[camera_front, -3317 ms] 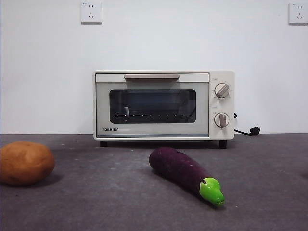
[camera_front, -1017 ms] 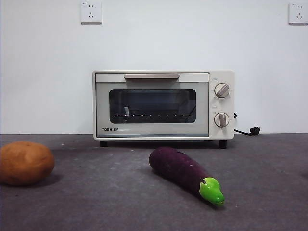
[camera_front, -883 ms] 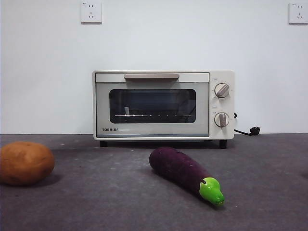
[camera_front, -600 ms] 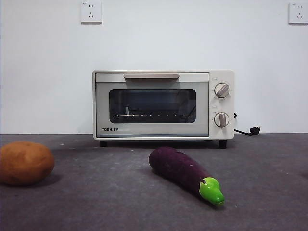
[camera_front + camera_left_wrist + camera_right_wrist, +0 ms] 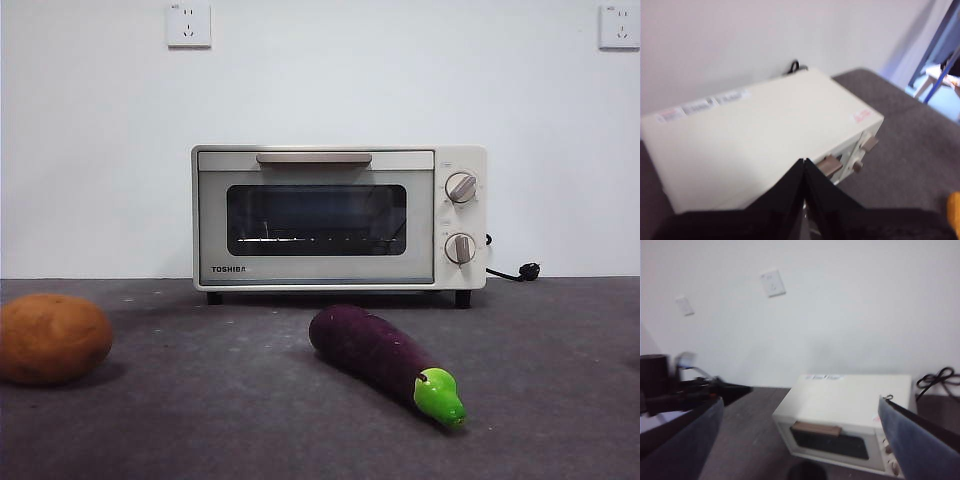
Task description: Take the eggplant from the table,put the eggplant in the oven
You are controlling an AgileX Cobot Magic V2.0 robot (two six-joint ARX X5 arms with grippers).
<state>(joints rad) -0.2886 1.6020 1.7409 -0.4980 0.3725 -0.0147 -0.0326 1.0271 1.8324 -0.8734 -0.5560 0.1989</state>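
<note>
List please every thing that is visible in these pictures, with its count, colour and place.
eggplant: 1, dark purple with green cap, lying on the table in front of the oven.
oven: 1, cream-white, door shut, at the back of the table by the wall.
potato: 1, orange-brown, on the table, far left in the front view.
table: 1, dark grey.
wall sockets: 2, white, on the wall.
power cord: 1, black, beside the oven.
left claw: 1, black, shut, above the oven.
right claw: 1, open, high up, facing the oven.

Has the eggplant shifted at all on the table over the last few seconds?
No. The eggplant lies at the same spot in front of the oven, green cap toward the camera, with the potato off to its side.
</note>
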